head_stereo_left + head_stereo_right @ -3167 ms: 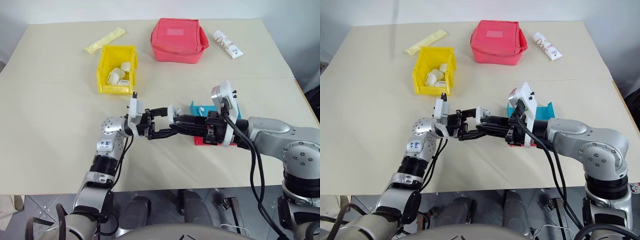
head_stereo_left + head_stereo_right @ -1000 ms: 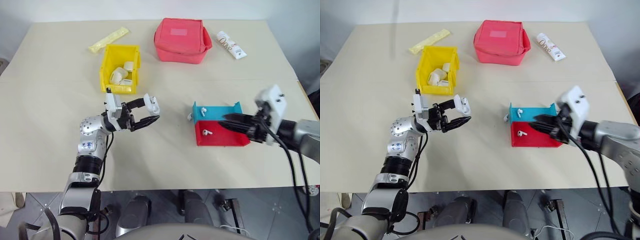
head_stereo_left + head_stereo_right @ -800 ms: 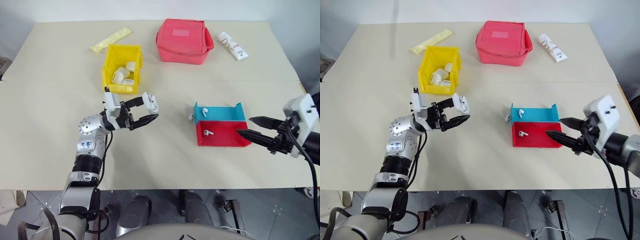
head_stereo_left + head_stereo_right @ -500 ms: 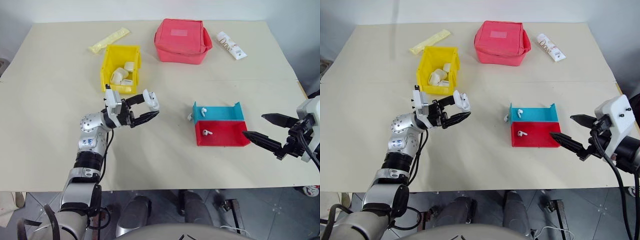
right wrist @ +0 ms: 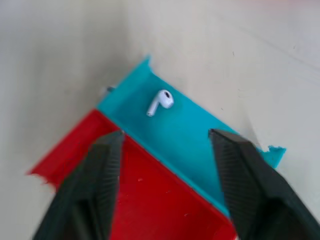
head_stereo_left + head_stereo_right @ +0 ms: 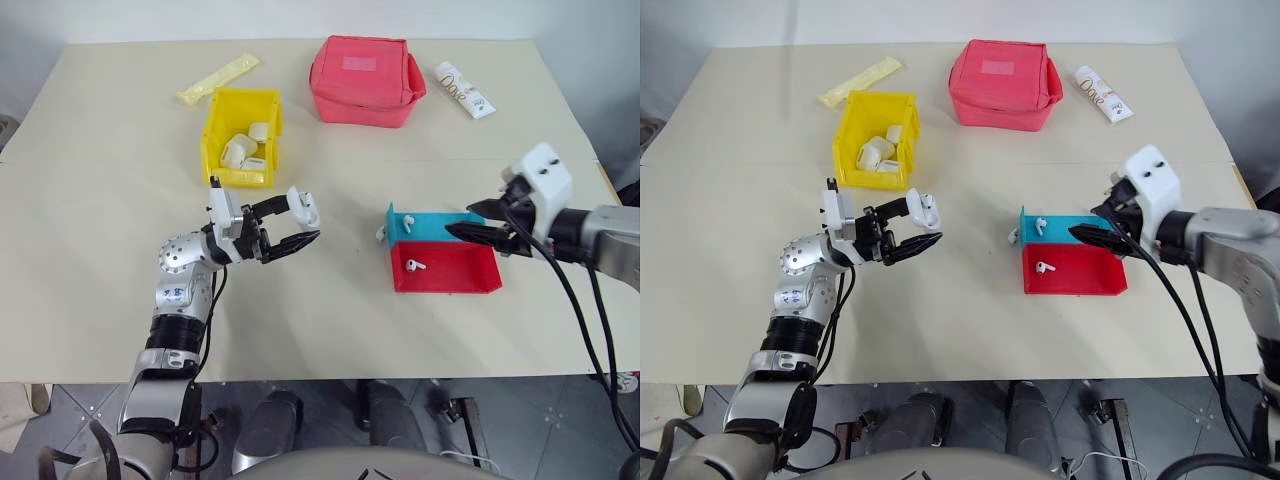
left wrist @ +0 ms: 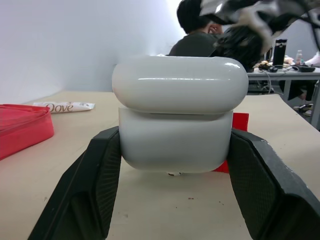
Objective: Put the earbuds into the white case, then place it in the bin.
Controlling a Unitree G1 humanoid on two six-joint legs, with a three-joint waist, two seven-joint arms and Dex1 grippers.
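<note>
My left gripper is shut on the white case, held above the table left of centre; in the left wrist view the case sits between both fingers with its lid on top. One earbud lies in the teal tray, another in the red tray. My right gripper hangs open over the teal tray, and its wrist view shows the earbud just beyond the fingertips. The yellow bin stands at the back left with several white items inside.
A red zip pouch sits at the back centre, a white printed tube to its right and a yellow packet behind the bin. A small white bit lies at the teal tray's left end. A person sits beyond the table.
My right gripper pulled back to the right from the white case, opened, then came forward again over the teal tray. The left gripper has moved to the left with the case.
</note>
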